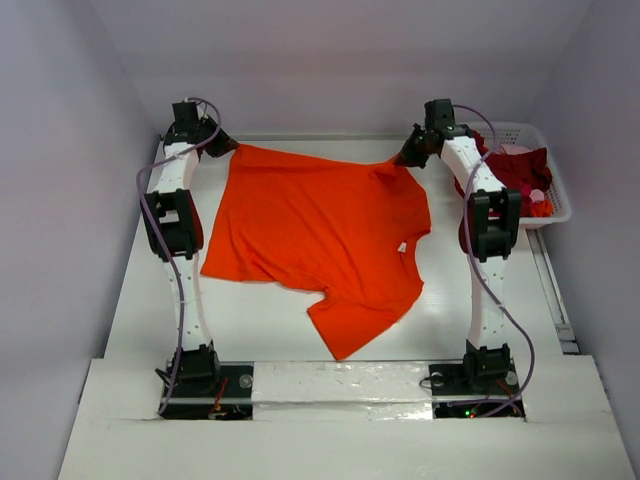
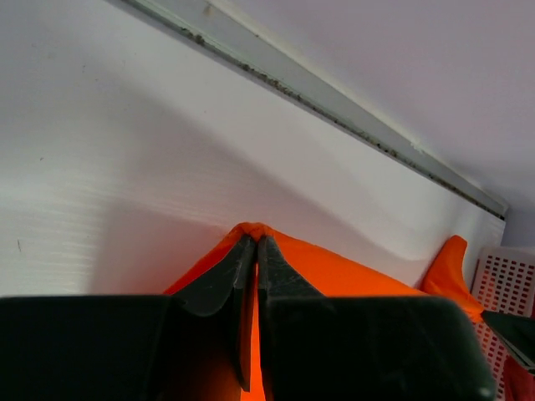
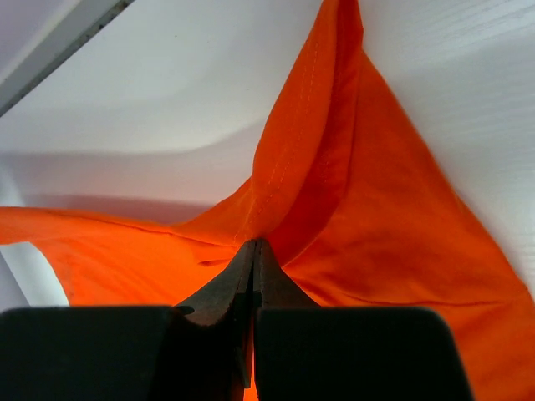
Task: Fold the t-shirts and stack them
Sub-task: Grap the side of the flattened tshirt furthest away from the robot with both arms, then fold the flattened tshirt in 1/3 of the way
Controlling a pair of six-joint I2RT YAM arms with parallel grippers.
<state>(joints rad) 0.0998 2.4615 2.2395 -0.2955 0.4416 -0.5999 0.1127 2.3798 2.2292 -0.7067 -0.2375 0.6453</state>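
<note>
Pinching corners of the orange t-shirt (image 1: 315, 235), both jaws clench cloth, plain only in wrist views.

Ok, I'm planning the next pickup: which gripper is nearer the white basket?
Right. The right gripper pinches the orange t-shirt close beside the basket; the left gripper pinches its opposite far corner.

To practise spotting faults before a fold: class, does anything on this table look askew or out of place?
Yes. The orange t-shirt lies crooked, one sleeve pointing at the near edge, not square between the left claw and right claw pinching its far corners. Dark red cloth hangs over the basket rim.
</note>
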